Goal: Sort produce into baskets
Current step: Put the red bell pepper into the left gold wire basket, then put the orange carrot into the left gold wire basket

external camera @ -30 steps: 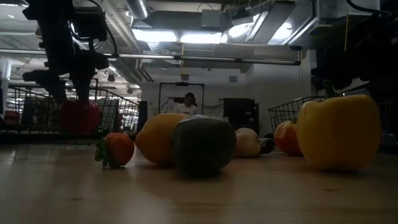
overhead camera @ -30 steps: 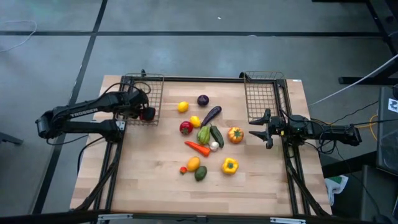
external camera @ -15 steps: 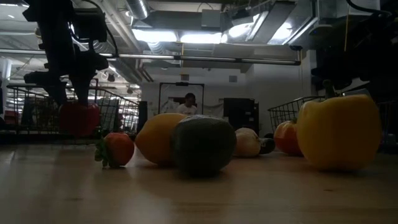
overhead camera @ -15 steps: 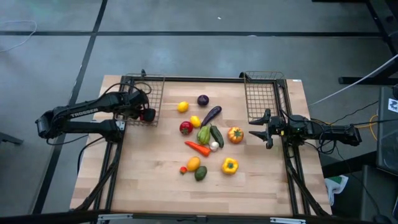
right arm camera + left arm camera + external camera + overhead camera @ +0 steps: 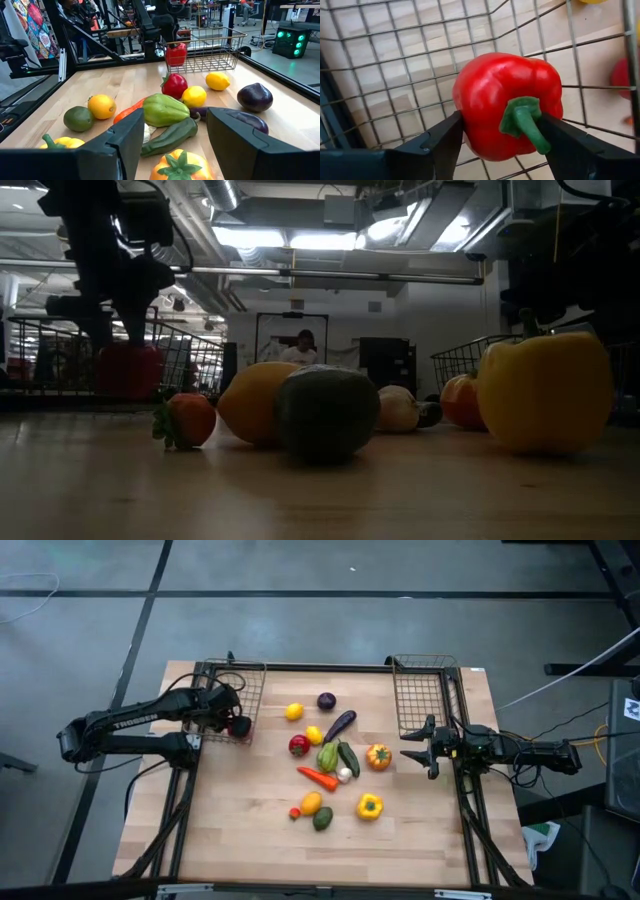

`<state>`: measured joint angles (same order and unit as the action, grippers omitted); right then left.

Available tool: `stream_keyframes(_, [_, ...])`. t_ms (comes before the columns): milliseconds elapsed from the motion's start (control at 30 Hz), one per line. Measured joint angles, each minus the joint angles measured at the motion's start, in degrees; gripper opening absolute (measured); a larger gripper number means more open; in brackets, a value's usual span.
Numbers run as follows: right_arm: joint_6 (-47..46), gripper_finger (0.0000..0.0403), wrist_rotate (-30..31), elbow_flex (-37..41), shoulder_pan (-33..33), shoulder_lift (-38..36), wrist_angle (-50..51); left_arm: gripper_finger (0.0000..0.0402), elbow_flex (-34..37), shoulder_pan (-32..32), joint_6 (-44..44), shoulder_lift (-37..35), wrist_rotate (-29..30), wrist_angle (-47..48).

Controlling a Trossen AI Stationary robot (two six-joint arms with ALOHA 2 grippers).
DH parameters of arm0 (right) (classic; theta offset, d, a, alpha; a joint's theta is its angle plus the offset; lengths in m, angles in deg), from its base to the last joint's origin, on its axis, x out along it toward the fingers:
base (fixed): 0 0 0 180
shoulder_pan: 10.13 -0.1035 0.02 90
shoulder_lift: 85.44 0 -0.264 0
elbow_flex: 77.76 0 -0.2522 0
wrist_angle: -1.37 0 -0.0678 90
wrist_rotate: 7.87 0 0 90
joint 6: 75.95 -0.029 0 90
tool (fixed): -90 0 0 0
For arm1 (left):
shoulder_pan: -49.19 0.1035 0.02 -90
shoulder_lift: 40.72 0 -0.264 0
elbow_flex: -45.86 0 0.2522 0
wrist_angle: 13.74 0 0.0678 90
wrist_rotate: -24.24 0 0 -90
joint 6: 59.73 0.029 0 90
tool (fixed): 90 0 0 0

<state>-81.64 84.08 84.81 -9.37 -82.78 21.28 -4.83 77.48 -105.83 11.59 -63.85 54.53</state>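
We count two wire baskets [image 5: 232,690] [image 5: 424,692], one at each far corner of the counter [image 5: 250,830]. One red pepper [image 5: 506,105] sits inside the left basket. Fourteen produce pieces [image 5: 327,757] lie loose on the counter. Two arms [image 5: 120,727] [image 5: 520,752] flank it.

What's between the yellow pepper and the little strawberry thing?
In the high view, an orange-yellow lemon and a green avocado lie between the yellow pepper and the tiny red piece.
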Motion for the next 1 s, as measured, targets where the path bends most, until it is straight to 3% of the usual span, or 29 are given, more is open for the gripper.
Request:
stream_keyframes(200, [0.0,0.0214,0.0,0.0,0.0,0.0,0.0,0.0324,0.0,0.0,0.3,0.0,1.5,0.4])
stream_keyframes(333, [0.0,0.0214,0.0,0.0,0.0,0.0,0.0,0.035,0.0,0.0,0.1,0.0,2.6,0.4])
stream_keyframes(800, [0.0,0.0214,0.0,0.0,0.0,0.0,0.0,0.0347,-4.7,-0.1,1.5,-1.8,2.2,-1.1])
stream_keyframes(1000, [0.0,0.0214,0.0,0.0,0.0,0.0,0.0,0.0347,-6.3,-1.3,1.3,-3.1,0.9,-10.1])
